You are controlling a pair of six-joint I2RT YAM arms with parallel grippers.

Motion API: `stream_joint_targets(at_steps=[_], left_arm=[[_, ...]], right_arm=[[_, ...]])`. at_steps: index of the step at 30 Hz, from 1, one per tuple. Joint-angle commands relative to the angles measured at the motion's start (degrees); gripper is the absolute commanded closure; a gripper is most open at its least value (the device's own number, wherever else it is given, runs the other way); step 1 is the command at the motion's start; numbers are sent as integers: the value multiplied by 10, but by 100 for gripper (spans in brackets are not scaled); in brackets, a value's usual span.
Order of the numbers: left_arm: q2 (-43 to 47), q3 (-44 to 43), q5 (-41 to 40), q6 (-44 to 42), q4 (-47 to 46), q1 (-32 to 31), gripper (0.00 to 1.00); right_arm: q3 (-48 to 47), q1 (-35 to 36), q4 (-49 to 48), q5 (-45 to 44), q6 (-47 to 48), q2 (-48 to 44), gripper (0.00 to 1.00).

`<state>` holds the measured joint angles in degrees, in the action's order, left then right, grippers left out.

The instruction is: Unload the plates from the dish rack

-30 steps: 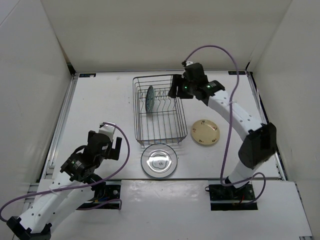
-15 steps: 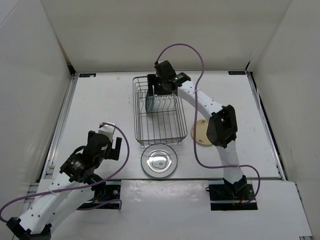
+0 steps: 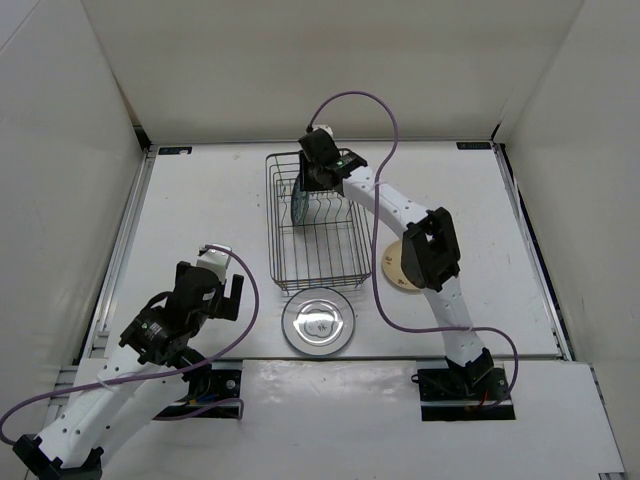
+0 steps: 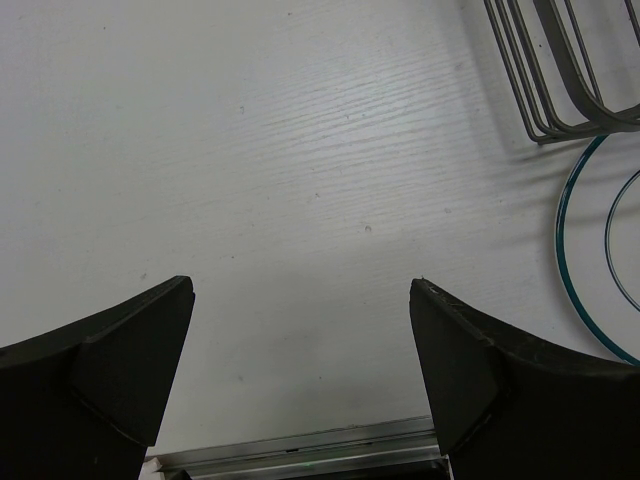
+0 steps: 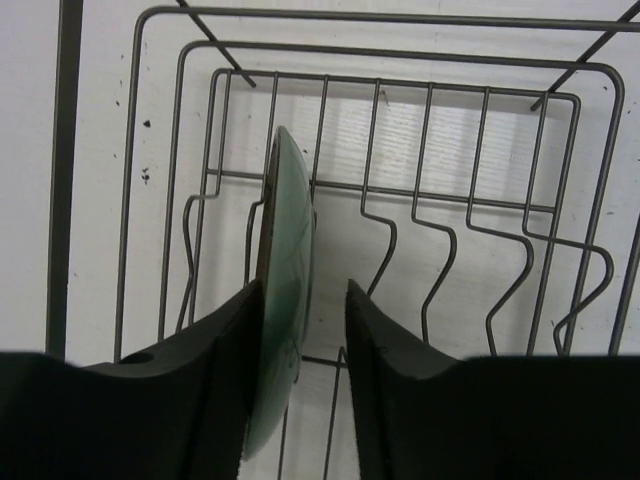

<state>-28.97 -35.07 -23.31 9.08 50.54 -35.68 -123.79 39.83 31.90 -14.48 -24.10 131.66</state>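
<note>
The white plate [image 3: 318, 322] and cream plate [image 3: 394, 266] are out; blue plate [image 5: 290, 200] stands in the rack [image 3: 271, 225], right gripper [image 5: 302, 300] around it, not closed yet.

Top view, right of centre: cream plate [image 3: 396, 268] half covered by the right arm. Left wrist view: white plate [image 4: 598, 250] and rack [image 4: 560, 60] cut off at the right edge. Right wrist view: teal plate [image 5: 285, 250], lower rim visible between the right gripper's fingers; contact unclear.
</note>
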Motion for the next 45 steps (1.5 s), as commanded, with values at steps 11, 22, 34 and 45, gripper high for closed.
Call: stream_joint_targets(at_steps=[11,22,34,45], left_arm=[[-1,1,3,1,-12,3,0],[-3,0,3,1,-11,2,0],[-6,1,-2,1,-11,3,0],[-7,2,-3,1,-8,3,0]], right_arm=[[-24,-5,-67,-104,-92,25,92],[-13,-6,-84,-158,-76,-14,97],[-26,-2,-119,-192,24,-93,98],[57,13,-141,-299,166,-198,100]])
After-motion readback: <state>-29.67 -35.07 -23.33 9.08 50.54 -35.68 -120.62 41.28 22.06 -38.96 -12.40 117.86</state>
